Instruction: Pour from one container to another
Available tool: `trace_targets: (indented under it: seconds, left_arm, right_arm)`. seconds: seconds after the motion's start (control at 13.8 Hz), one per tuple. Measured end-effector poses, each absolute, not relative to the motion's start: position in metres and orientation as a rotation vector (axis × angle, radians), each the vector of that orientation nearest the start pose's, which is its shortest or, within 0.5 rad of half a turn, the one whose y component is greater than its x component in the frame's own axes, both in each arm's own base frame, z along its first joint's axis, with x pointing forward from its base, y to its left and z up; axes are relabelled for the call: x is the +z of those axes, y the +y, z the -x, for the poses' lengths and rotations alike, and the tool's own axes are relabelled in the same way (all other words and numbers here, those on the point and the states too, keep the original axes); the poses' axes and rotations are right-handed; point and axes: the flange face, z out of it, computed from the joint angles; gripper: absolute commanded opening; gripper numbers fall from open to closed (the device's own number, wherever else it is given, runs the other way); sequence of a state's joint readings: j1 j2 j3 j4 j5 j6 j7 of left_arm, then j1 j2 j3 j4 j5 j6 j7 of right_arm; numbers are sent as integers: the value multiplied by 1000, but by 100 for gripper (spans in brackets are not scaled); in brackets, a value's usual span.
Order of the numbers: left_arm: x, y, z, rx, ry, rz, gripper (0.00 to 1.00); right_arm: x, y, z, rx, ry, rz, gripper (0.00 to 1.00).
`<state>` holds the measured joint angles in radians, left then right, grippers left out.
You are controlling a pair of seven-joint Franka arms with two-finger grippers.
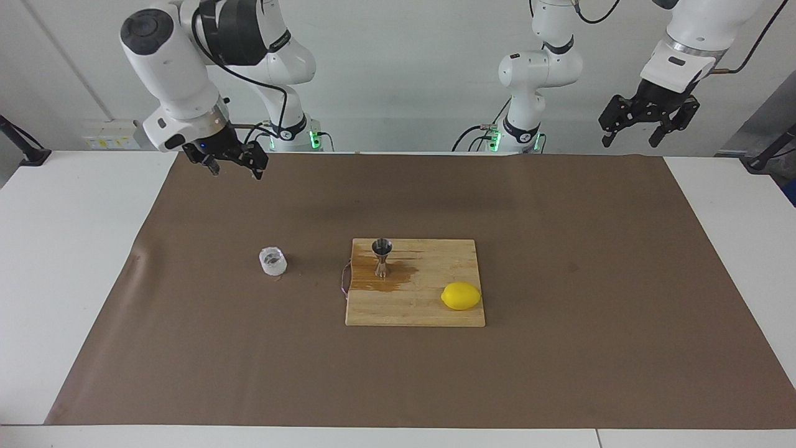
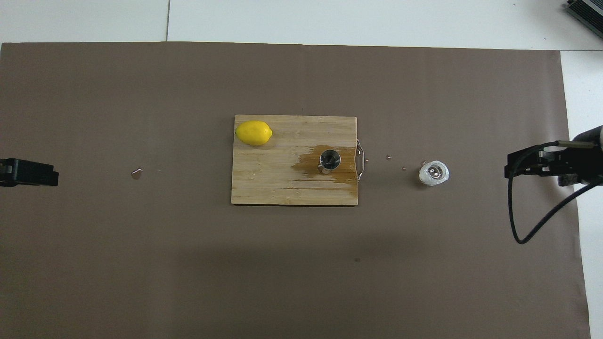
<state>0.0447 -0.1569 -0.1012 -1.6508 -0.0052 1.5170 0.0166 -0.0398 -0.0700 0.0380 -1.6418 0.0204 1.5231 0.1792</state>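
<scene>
The squat clear glass cup (image 1: 273, 261) (image 2: 434, 173) stands upright on the brown paper, beside the cutting board toward the right arm's end. On a wet patch of the wooden board (image 1: 429, 258) (image 2: 278, 183) stands the steel jigger (image 1: 382, 256) (image 2: 330, 160), also upright. My right gripper (image 1: 235, 169) (image 2: 509, 165) hangs open and empty, high over the paper's edge at the right arm's end, well clear of the cup. My left gripper (image 1: 630, 142) (image 2: 55, 178) waits raised and open at the left arm's end.
A yellow lemon (image 1: 461, 295) (image 2: 254, 133) lies on the board's corner farthest from the robots. A dark spill (image 1: 388, 281) (image 2: 308, 165) stains the board around the jigger. Small drops (image 2: 137, 173) dot the brown paper (image 1: 559, 373).
</scene>
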Motion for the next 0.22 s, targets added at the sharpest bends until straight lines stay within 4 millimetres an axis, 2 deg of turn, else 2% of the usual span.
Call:
trace_targets:
  seconds: [0.07, 0.22]
  left_arm:
    - [664, -33, -498, -35, 113, 3129, 100]
    - [664, -33, -498, -35, 113, 3129, 100]
  right_arm:
    - [633, -3, -525, 58, 295, 3112, 100]
    - [637, -3, -524, 50, 297, 3112, 100]
